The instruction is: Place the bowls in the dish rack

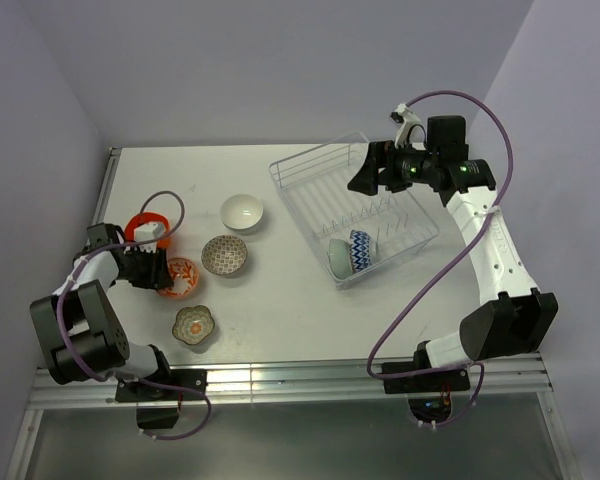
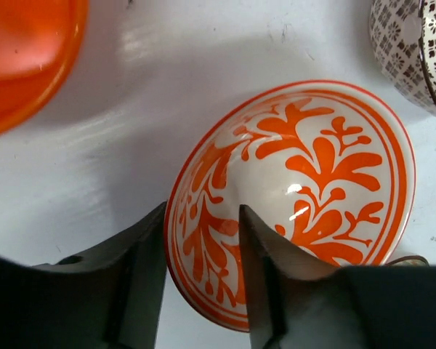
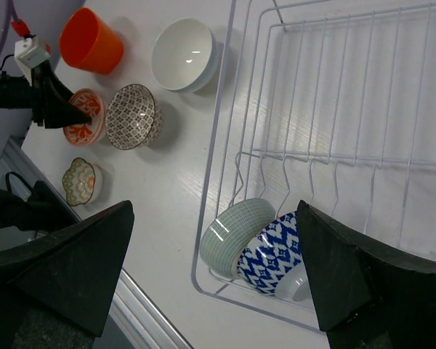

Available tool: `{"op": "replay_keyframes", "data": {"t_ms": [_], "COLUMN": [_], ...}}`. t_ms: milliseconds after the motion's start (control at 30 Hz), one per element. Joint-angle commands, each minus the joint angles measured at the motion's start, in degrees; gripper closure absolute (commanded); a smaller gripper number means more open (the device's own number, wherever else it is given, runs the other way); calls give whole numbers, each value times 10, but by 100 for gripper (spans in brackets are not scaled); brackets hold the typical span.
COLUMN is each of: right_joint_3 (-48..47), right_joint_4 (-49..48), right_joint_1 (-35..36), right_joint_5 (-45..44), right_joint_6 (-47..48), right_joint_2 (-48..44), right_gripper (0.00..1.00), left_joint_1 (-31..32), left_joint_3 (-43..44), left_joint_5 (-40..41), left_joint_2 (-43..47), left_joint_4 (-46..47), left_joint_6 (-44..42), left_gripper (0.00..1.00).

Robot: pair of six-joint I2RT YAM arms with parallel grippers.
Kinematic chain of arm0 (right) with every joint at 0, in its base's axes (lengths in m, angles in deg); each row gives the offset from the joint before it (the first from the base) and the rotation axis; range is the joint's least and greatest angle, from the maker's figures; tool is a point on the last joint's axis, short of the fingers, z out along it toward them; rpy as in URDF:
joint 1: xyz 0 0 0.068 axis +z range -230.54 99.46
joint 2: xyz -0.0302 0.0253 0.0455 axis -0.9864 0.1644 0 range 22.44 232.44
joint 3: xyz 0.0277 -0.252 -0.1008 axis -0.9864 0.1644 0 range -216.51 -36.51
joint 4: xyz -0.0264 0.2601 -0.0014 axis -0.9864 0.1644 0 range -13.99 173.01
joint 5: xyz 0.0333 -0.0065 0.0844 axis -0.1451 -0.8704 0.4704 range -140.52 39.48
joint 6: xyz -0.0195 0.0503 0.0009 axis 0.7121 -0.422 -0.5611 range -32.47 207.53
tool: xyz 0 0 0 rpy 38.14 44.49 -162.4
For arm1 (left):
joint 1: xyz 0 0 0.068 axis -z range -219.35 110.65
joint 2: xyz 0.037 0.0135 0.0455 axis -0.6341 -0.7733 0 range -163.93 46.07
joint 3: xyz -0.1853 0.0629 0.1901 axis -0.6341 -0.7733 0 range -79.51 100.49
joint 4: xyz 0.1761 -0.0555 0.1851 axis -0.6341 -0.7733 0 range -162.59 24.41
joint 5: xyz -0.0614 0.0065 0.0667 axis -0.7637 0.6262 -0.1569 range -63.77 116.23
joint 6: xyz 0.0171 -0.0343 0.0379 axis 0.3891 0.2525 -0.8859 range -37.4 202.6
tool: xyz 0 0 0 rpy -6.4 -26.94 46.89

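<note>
Judging by how things lie, the job is under half done: two bowls are in the rack and four and a cup sit out on the white worktop (image 1: 280, 310).

At the far left of the overhead view stands the plain orange-red cup (image 3: 91, 41). Just below it the left gripper (image 2: 202, 218) has its jaws part-spread astride the rim of the orange-and-white leaf-patterned bowl (image 2: 305, 182), one inside and one outside. A gap shows between them, so they do not look pinched onto it yet. This bowl seems to be the next to go.

Below and to the right is the scalloped olive flower-shaped bowl (image 1: 194, 325). Right of that are the grey-patterned bowl (image 1: 225, 254) and, above it, the plain white bowl (image 1: 242, 211).

The clear wire dish rack (image 1: 345, 195) lies centre-right. At its near end a pale teal ribbed bowl (image 1: 335, 258) and a blue-and-white patterned bowl (image 1: 360, 250) stand on edge, touching. The other prong rows are vacant.

The right gripper (image 3: 215, 211) hovers over the rack's far end, jaws spread wide and holding nothing.
</note>
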Motion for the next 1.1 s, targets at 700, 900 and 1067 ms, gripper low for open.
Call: {"op": "replay_keyframes", "data": {"t_ms": [700,900,1067], "right_joint_3": [8,5,-8], "right_joint_4": [-70,-69,-58], "right_joint_1": [3,11,20], "right_joint_5": [48,77,86], "right_joint_6": [-83,-80,-83], "right_joint_2": [0,-7,-14], "right_gripper": [0,0,4], "left_joint_1": [14,129,260], "left_joint_3": [176,257,268], "left_joint_5": [-144,-153,-122], "left_joint_2": [153,130,86], "left_joint_4": [-85,51,215], "left_joint_6": [12,176,310], "left_gripper": [100,100,100]}}
